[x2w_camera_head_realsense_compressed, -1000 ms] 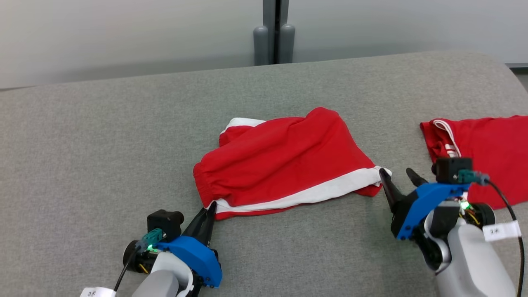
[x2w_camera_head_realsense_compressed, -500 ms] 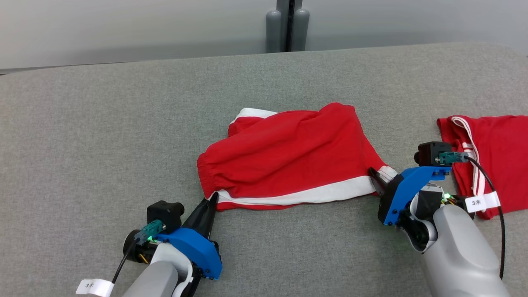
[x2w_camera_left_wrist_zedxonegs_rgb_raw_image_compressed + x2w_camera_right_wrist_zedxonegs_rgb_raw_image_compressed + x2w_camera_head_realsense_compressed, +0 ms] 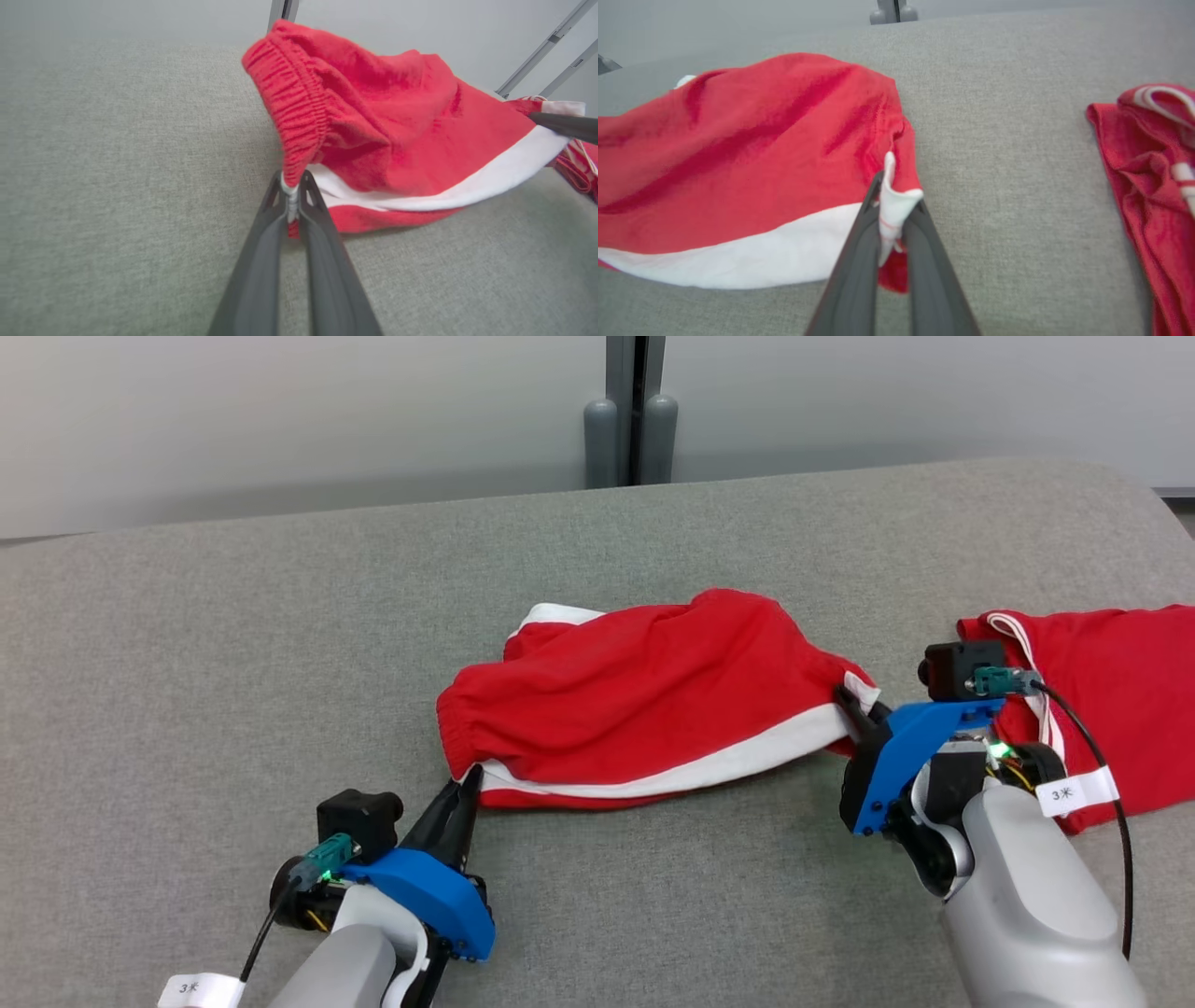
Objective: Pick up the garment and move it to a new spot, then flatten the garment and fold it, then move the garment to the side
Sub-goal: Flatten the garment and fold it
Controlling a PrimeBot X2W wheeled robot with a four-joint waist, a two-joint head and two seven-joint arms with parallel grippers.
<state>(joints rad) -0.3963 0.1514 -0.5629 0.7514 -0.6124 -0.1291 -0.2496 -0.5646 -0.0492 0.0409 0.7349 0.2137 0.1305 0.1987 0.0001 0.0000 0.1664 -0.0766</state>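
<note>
— While stretched across the grey surface (image 3: 280, 644), where is the garment (image 3: 644, 700) set, and how is it aligned?
— It is laid mid-surface, long axis left to right, waistband pointed left, leg hem right.
— What could be lost?
— A second red garment (image 3: 1120, 681), near the right gripper (image 3: 851, 698), could be snagged. Thin corners are pinched in tightly closed jaws, the white hem by that gripper, the waistband end by the left gripper (image 3: 470, 777); either could be pulled free under an uneven lift.

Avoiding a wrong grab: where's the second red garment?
The second red garment lies at the head view's far right, just beyond the right claw, apart from the shorts.
</note>
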